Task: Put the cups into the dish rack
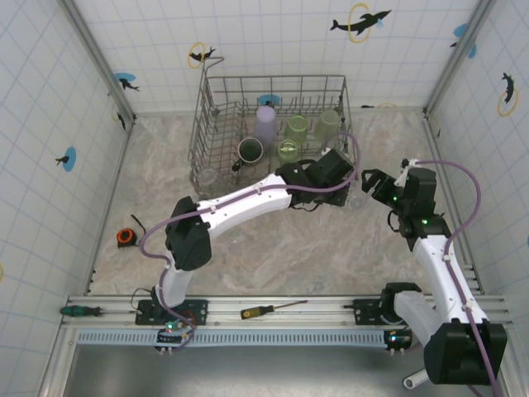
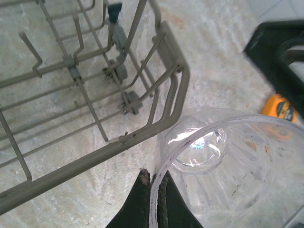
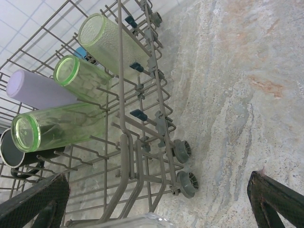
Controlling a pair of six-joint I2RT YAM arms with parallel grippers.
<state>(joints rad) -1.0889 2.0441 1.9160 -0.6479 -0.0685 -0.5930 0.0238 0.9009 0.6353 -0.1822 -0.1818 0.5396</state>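
White tiled walls (image 1: 413, 58) with dolphin stickers (image 1: 360, 21) enclose a beige marbled tabletop (image 1: 273, 256) on three sides.

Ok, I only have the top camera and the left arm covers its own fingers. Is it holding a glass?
Observer: Yes, the left fingers pinch the rim of a clear glass.
Operator: Is it loaded?
Observer: No, it is just outside the rack, by its corner rail.
Operator: And the other arm?
Observer: The right fingers are spread wide, facing the rack's wheels.
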